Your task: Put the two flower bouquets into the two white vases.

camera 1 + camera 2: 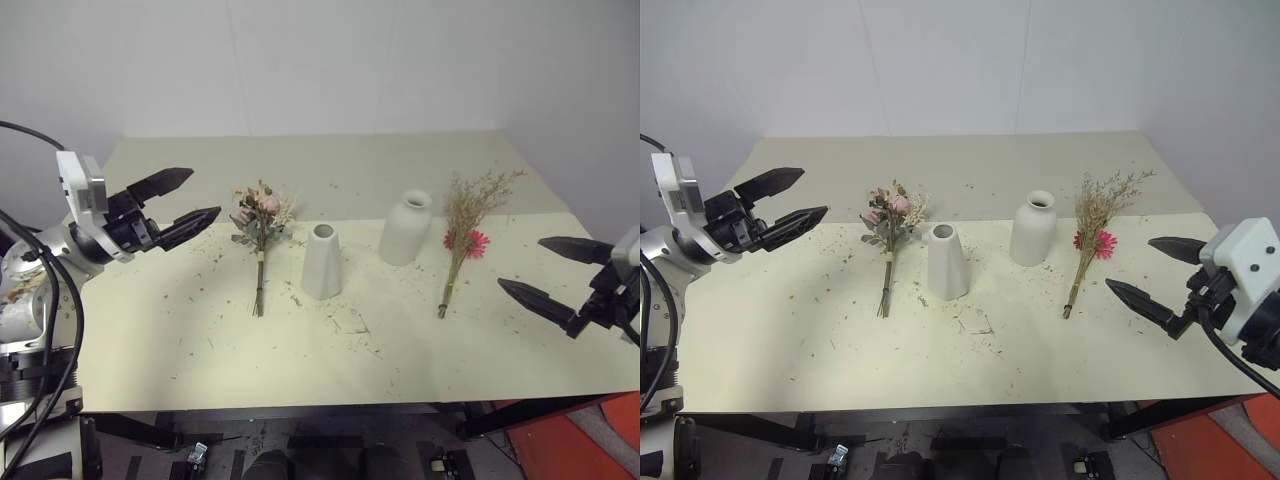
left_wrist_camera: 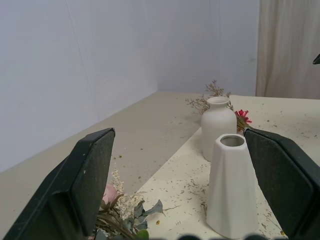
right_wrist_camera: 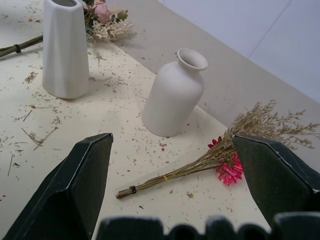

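both bouquets flat on counter (image 1: 150, 330) — pink roses (image 1: 259, 222) left of cone vase (image 1: 322, 261), daisy bunch (image 1: 463, 240) right of bottle vase (image 1: 406, 228) | l gripper (image 1: 185, 200) released, empty | r gripper (image 1: 545, 270) released, empty

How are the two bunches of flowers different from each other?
The pink bunch has pale pink roses with cream sprigs and some green leaves; the tan bunch is mostly wispy tan sprigs with two bright magenta daisies. The pink bunch lies left of the cone vase; the tan bunch lies right of the bottle vase. Both lie flat on the table, stems tied, not in a vase yet.
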`<action>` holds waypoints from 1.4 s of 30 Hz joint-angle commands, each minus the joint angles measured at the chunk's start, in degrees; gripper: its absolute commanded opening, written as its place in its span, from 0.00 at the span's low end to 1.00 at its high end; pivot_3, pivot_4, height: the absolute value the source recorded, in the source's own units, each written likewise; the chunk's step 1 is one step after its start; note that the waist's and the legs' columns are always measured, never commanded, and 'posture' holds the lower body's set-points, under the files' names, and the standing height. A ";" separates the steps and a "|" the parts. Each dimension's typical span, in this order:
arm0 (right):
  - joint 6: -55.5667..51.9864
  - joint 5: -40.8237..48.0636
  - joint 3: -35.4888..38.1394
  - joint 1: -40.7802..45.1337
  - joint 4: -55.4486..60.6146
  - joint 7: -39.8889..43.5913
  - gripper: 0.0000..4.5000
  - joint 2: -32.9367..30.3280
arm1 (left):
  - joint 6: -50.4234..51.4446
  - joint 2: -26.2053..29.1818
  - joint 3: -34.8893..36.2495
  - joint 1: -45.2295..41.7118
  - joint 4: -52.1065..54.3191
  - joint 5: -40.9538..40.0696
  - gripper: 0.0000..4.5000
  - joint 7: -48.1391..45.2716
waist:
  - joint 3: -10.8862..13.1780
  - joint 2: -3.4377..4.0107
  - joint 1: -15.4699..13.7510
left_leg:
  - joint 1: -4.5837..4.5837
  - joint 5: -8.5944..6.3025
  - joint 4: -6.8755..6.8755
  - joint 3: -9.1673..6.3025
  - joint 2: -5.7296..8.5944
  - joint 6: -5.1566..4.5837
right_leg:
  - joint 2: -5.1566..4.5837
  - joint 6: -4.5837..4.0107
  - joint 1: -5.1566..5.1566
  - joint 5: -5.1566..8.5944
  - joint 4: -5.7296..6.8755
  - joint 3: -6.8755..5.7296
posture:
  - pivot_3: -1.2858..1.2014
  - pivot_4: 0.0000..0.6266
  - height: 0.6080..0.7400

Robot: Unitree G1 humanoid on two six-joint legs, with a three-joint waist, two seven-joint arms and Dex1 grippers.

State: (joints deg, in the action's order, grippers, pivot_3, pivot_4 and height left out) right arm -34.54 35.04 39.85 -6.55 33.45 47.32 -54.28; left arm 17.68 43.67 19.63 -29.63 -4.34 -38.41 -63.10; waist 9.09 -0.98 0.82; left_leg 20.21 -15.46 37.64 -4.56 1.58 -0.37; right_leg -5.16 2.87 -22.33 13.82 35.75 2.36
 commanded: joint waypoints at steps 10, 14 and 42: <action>-0.83 0.60 1.76 -0.05 2.11 -1.47 1.00 0.23 | 3.03 1.94 0.18 -1.57 4.13 -0.59 1.00 1.01 | 0.01 -0.01 0.01 | 0.00 0.00 0.00 0.00 0.00 0.00 | -0.01 0.00 0.00 0.00 0.00 0.00 | 0.52 0.24 1.00; -3.31 0.37 -0.05 1.02 2.40 -3.99 1.00 -0.22 | 6.13 3.55 -2.48 -3.59 3.94 0.12 1.00 0.32 | 0.02 -0.04 0.00 | 0.00 0.00 0.01 0.00 0.01 0.00 | 0.00 0.00 0.00 0.00 0.02 0.00 | 0.52 0.24 1.00; -27.57 -17.04 -37.87 51.42 -47.52 -29.04 0.96 16.04 | -7.94 -10.72 -34.97 -46.95 -38.09 20.59 1.00 -29.40 | 0.05 0.00 1.09 | 1.04 0.03 0.13 0.01 0.19 -0.04 | -0.04 -0.03 -1.10 -0.02 0.37 0.01 | 0.52 0.24 1.00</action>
State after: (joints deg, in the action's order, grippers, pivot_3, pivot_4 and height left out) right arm -64.19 19.24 1.65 42.93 -13.16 17.75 -38.21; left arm 10.73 32.76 -15.36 -75.54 -43.19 -17.28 -92.20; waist 9.14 -0.97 1.91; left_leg 21.26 -15.43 37.77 -4.56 1.77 -0.41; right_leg -5.21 2.85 -23.43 13.80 36.14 2.38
